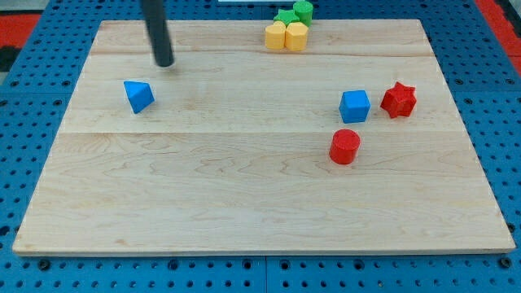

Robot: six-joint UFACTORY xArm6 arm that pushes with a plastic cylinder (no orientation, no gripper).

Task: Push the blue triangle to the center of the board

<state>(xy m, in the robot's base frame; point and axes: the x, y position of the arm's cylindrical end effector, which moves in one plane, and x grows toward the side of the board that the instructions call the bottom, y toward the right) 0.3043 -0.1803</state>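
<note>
The blue triangle [138, 96] lies on the wooden board [244, 187] in the view's upper left part. My tip [165, 63] is the lower end of the dark rod that comes down from the view's top. It stands a little above and to the right of the blue triangle, apart from it.
A blue cube [354, 106], a red star [399, 99] and a red cylinder [344, 146] sit at the view's right. Two yellow blocks [286, 36] and two green blocks [295, 13] cluster at the board's top edge. A blue pegboard [32, 89] surrounds the board.
</note>
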